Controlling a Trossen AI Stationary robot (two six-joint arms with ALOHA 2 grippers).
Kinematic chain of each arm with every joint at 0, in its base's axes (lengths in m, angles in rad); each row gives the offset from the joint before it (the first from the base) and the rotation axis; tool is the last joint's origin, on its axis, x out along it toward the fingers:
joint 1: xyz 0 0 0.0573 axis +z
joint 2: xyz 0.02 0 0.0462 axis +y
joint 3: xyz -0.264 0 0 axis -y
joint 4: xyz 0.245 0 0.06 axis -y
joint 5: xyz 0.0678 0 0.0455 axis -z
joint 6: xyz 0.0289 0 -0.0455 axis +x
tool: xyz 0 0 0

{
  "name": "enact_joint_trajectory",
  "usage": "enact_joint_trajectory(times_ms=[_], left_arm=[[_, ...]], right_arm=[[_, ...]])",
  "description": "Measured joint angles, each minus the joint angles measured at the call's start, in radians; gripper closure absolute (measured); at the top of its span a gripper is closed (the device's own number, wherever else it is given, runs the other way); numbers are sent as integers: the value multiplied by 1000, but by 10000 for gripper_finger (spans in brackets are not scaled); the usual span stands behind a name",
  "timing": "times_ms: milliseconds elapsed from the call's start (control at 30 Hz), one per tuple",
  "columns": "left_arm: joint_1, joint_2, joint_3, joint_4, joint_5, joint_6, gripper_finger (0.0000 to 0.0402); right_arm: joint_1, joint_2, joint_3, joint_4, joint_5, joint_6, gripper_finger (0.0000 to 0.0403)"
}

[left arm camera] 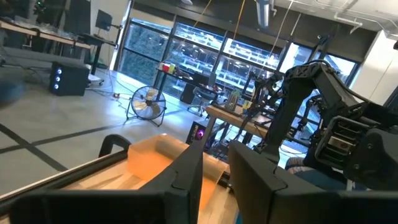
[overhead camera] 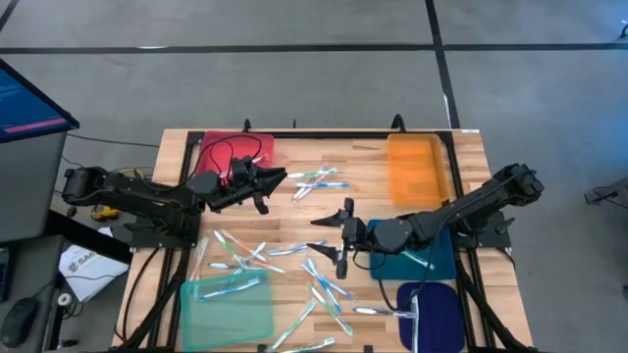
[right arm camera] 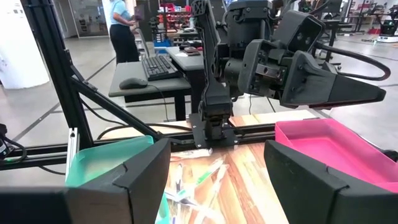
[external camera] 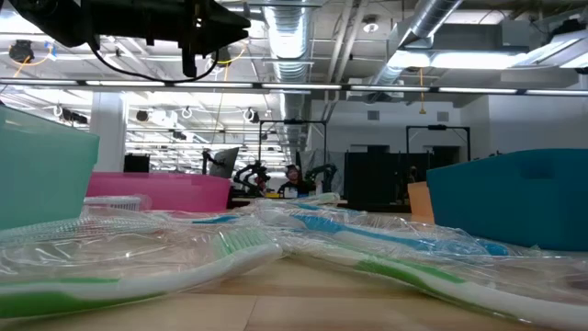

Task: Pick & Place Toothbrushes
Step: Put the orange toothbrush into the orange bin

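At the far left of the high view, a monitor point(overhead camera: 29, 103) is seen beside the wooden counter point(overhead camera: 324, 201). The left arm is stretched across the counter's rear left part, and its left hand point(overhead camera: 277, 178) is held above the wood just beside the pink tray point(overhead camera: 221, 147). In the left wrist view its fingers point(left arm camera: 186, 177) are seen close together with only a narrow gap between them, and nothing is seen gripped. A mint-green tray point(overhead camera: 226, 304) lies at the front left corner, with one toothbrush lying in it.

The toothbrushes point(overhead camera: 314, 279) are scattered over the middle of the counter, most of them between the green tray and the teal tray point(overhead camera: 432, 260); a small cluster lies farther back, near the left hand's tip. In the low view they are seen wrapped in clear film, lying flat on the wood.

The right hand point(overhead camera: 334, 235) is held over the middle of the counter, above the scattered pile. Its fingers point(right arm camera: 134, 177) are spread wide apart in the right wrist view, and nothing is held between them. Behind the right arm an orange tray point(overhead camera: 417, 167) sits at the rear right, the teal tray lies partly under the arm, and a dark blue tray point(overhead camera: 437, 314) is placed at the front right with one toothbrush across its edge.
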Motion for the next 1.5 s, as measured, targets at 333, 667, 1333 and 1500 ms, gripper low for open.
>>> enact_joint_trajectory(times_ms=[333,667,1333,1500], left_arm=[[0,1,0,-5,0,0,329],[0,1,0,-5,29,5,329],[0,1,0,10,79,10,329],[0,1,0,11,97,32,329]], right_arm=[[0,0,0,0,0,0,148],[0,0,0,0,0,0,148],[0,0,0,-8,0,0,148],[0,0,0,-8,0,0,148]])
